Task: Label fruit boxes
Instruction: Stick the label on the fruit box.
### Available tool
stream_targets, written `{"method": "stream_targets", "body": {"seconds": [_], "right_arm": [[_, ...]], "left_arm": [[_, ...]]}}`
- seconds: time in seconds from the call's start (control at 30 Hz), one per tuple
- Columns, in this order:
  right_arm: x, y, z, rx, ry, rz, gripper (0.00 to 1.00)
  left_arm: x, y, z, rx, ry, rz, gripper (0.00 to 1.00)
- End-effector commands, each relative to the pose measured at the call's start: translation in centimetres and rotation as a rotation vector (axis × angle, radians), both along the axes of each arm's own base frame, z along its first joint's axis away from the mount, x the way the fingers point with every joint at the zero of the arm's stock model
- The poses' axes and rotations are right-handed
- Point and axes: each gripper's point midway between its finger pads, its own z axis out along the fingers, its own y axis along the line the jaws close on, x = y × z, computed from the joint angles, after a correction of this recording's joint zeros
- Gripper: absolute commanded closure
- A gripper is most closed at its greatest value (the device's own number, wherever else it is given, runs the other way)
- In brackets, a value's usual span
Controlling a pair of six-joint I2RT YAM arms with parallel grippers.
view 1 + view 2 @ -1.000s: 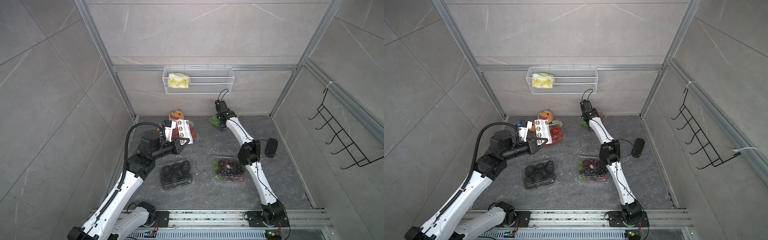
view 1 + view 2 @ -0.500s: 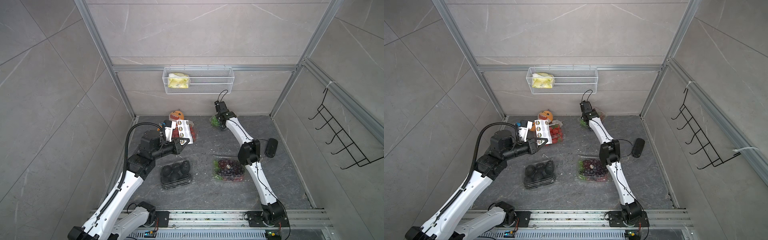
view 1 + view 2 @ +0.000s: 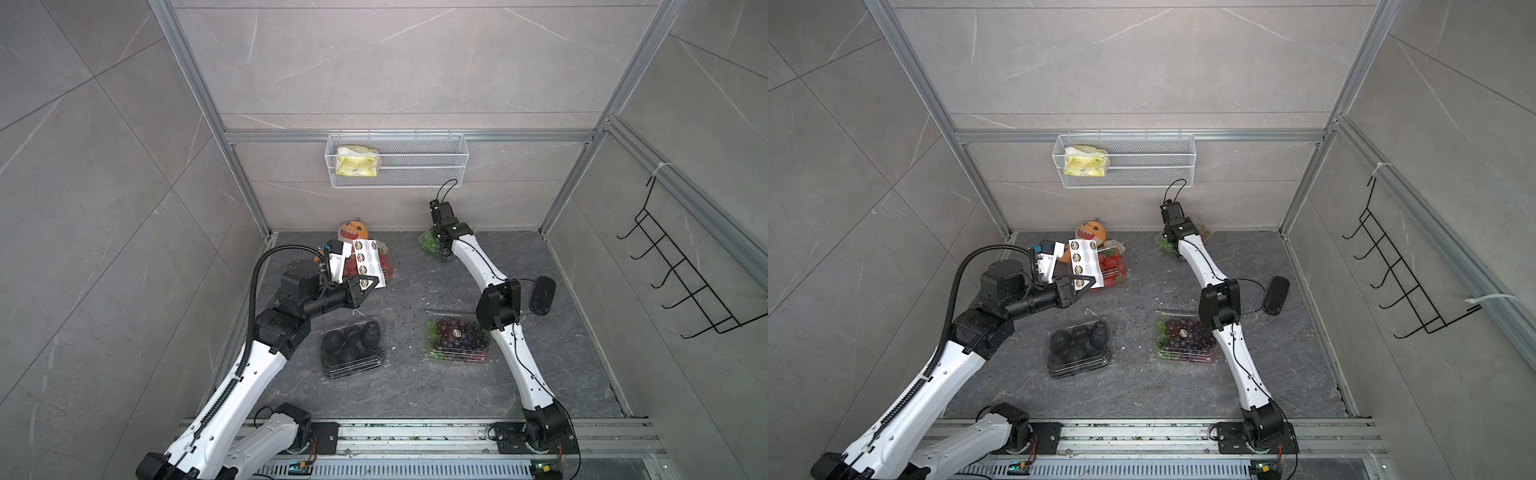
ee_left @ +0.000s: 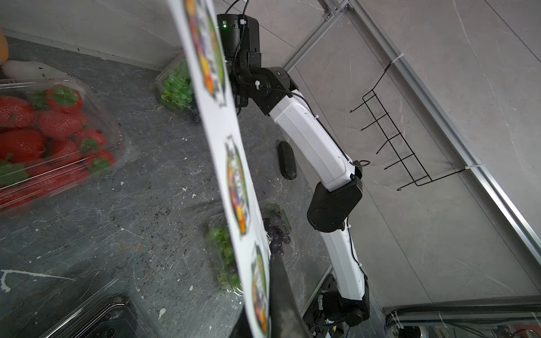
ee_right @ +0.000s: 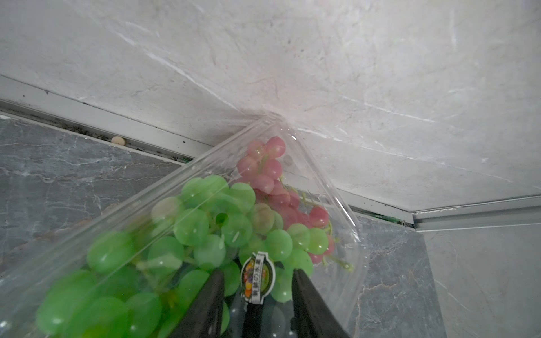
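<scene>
Change since a second ago: none visible in the top views. Arms, boxes and sheet lie as before.

Surface: dark grey veined tabletop (image 3: 415, 395), speckled with crumbs. Pale tiled walls in aluminium framing on three sides, and a rail (image 3: 415, 432) along the front edge.

Wall fittings: wire basket (image 3: 415, 162) on the back wall, holding a yellow packet (image 3: 357, 164). Black hook rack (image 3: 681, 274) on the right wall.

Boxes:
- Strawberry box (image 3: 386, 266): back left, beside an orange plush (image 3: 353, 230).
- Green-grape box (image 5: 205, 219): back centre, one corner touching the back wall.
- Dark-fruit box (image 3: 351, 345): near left.
- Purple-grape box (image 3: 457, 336): near right, under the right arm's elbow, sticker on its lid.

Left tool (image 3: 368, 286): closed on one end of the sticker sheet (image 3: 365, 259), held up off the tabletop by the strawberry box.

Right tool (image 5: 257, 272): fingers apart over the green-grape lid, gripping nothing. A sticker (image 5: 257, 278) lies on the lid between them.

Loose: black oval object (image 3: 542, 295) near the right arm's elbow.

Open room: bare strip between the two near boxes, a band from them to the rail, and the right side towards the wall.
</scene>
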Motion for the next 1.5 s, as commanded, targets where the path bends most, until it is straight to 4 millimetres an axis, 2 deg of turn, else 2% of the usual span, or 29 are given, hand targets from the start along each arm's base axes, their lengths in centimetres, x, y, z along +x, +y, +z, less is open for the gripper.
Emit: {"method": "stream_targets", "body": {"seconds": [0.0, 0.1, 0.3, 0.63, 0.73, 1.07, 1.47], "right_arm": [[-1.1, 0.0, -1.3, 0.011, 0.074, 0.007, 0.58], [-1.1, -0.1, 0.1, 0.034, 0.049, -0.008, 0.63], [-0.8, -0.7, 2.5, 0.086, 0.005, -0.029, 0.62], [-0.4, -1.5, 2.2, 0.125, 0.000, -0.043, 0.62], [-0.3, -1.2, 2.5, 0.154, -0.002, -0.029, 0.62], [-0.3, -1.4, 3.8, 0.169, -0.024, -0.035, 0.62], [-0.3, -1.8, 6.2, 0.191, -0.070, -0.047, 0.63]], "left_arm": [[-0.2, -0.1, 1.9, -0.018, -0.067, -0.024, 1.00], [-0.3, -0.1, 2.0, -0.019, -0.066, -0.025, 1.00], [-0.2, 0.0, 1.9, -0.017, -0.067, -0.021, 1.00], [0.2, -0.1, 1.7, -0.016, -0.061, -0.018, 1.00], [0.3, -0.1, 1.8, -0.018, -0.062, -0.019, 1.00], [0.6, -0.3, 1.5, -0.016, -0.053, -0.022, 1.00], [0.7, -0.2, 1.3, -0.018, -0.048, -0.022, 1.00]]}}
